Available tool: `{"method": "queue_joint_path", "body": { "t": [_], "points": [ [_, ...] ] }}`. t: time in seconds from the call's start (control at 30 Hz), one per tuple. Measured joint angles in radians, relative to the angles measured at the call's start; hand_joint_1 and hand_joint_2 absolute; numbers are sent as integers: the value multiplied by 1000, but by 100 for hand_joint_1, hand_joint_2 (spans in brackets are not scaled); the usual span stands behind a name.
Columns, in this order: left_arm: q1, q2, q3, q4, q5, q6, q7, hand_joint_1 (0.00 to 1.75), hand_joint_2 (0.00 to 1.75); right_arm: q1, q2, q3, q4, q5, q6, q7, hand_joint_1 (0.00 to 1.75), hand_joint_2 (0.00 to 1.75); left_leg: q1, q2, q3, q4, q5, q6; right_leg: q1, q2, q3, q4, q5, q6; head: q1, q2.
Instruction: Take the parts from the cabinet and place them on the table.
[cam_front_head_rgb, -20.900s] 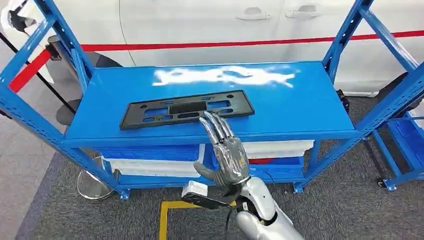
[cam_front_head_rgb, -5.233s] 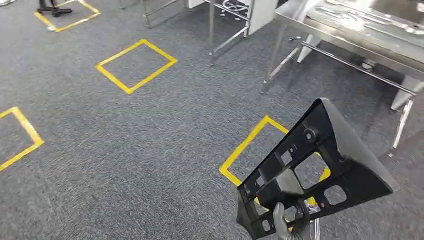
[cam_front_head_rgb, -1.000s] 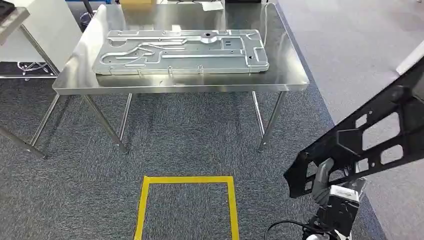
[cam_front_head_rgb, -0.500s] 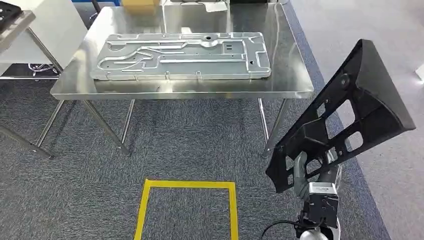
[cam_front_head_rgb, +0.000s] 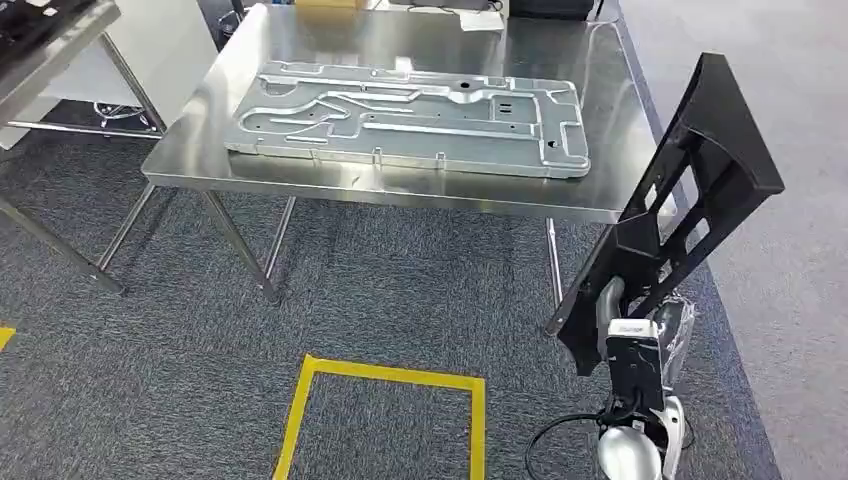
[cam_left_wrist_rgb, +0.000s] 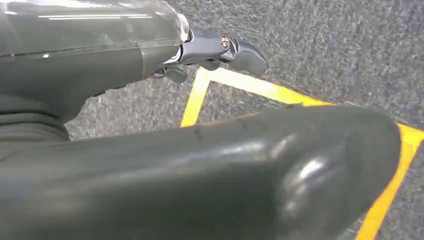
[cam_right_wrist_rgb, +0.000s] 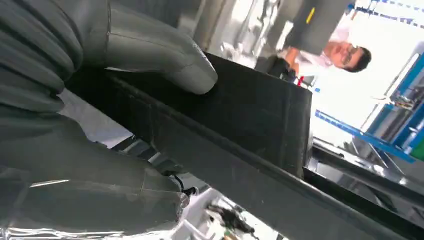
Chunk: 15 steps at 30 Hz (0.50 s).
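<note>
Black part (cam_front_head_rgb: 690, 190) tilted upright, long axis up-right, clamped in right robot hand (cam_front_head_rgb: 625, 305); left unclear

Floor: grey speckled carpet (cam_front_head_rgb: 400, 300) throughout. Yellow tape square (cam_front_head_rgb: 385, 420) marked on it, lower centre of the head view. Stainless-steel desk (cam_front_head_rgb: 600, 150) with slanted legs, upper centre, glossy top. Second steel desk (cam_front_head_rgb: 55, 45) at upper left edge; white panel (cam_front_head_rgb: 165, 45) between them. Paler grey floor strip (cam_front_head_rgb: 800, 250) along right side.
</note>
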<state>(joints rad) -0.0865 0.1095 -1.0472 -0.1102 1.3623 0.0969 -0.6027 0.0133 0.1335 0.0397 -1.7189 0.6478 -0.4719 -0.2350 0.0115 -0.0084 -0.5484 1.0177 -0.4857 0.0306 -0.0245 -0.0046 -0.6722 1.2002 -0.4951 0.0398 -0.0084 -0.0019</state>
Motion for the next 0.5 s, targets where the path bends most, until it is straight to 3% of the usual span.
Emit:
{"method": "queue_joint_path", "body": {
  "t": [0.03, 0.07, 0.1, 0.13, 0.2, 0.23, 0.27, 0.3, 0.37, 0.4, 0.43, 0.47, 0.5],
  "points": [
    [-1, 0, -3, 0, 0, 0, -1, 0, 0, -8, -3, -2, 4, 6, -3, 2, 175, 175, 2, -2, 13, 0, -10, -6, -3, 0, 38, -91, 54, 3, 0, 0],
    [0, 0, -6, 0, 0, 0, -1, 0, 0, -17, -6, -3, 10, 8, -4, 2, 175, 175, 2, -3, 16, -1, -18, -14, -5, 3, 59, -127, 48, 3, 1, 0],
    [-3, 1, -8, 0, 1, 0, -1, 0, 0, -26, -8, -5, 16, 10, -5, 2, 175, 175, -4, -5, 15, 6, -26, -23, 4, 5, 68, -162, 30, -6, 3, 0],
    [-5, 1, -10, 0, 2, 0, -2, 0, 0, -29, -8, -5, 21, 11, -6, 4, 175, 175, -4, -5, 13, -2, -27, -28, 2, 5, 66, -155, 24, -22, 0, 0],
    [-5, 0, -13, 0, 2, 0, -2, 0, 0, -34, -11, -8, 23, 13, -14, 3, 175, 175, -3, -4, 27, -12, -36, -41, 6, 6, 71, -156, 12, -38, 0, 0],
    [-4, 0, -13, 0, 2, 0, -2, 0, 0, -37, -11, -10, 22, 14, -15, 2, 175, 175, 0, -3, 36, -8, -44, -47, -2, 8, 87, -166, 9, -46, -2, 0],
    [-6, -1, -13, 0, 2, 0, -3, 0, 0, -41, -11, -12, 22, 15, -17, 0, 175, 175, 0, 2, 31, 27, -49, -49, 0, 6, 106, -169, -1, -54, -5, 0],
    [-6, -1, -13, 0, 2, 0, -4, 0, 0, -47, -11, -13, 23, 16, -19, 1, 175, 175, 1, 2, -5, 92, -68, -52, 1, 4, 119, -170, -10, -60, -14, 0],
    [-5, 0, -13, 0, 3, 0, -3, 0, 0, -50, -12, -13, 24, 16, -19, 0, 175, 175, 1, 3, -123, 264, -120, -56, 5, 5, 142, -170, -33, -64, -16, 0],
    [-1, -1, -14, 0, 3, 0, -3, 0, 0, -50, -12, -14, 26, 16, -19, 0, 175, 175, 0, 2, -181, 327, -118, -54, 8, 5, 157, -170, -47, -67, -14, 0],
    [2, -1, -14, 0, 3, 0, -3, 0, 0, -50, -12, -14, 28, 16, -19, 0, 175, 175, 0, 2, -211, 330, -83, -50, 11, 6, 174, -170, -62, -68, -15, 0],
    [3, -1, -14, 0, 4, 0, -2, 0, 0, -50, -12, -15, 28, 16, -20, 0, 175, 175, -2, 2, -217, 289, -27, -44, 14, 8, 195, -171, -77, -68, -15, 0],
    [4, -1, -14, 0, 6, 0, -2, 0, 0, -51, -12, -16, 28, 16, -23, -3, 175, 175, -7, 2, -203, 209, 51, -33, 17, 8, 219, -172, -94, -68, -15, 0]
  ]
}}
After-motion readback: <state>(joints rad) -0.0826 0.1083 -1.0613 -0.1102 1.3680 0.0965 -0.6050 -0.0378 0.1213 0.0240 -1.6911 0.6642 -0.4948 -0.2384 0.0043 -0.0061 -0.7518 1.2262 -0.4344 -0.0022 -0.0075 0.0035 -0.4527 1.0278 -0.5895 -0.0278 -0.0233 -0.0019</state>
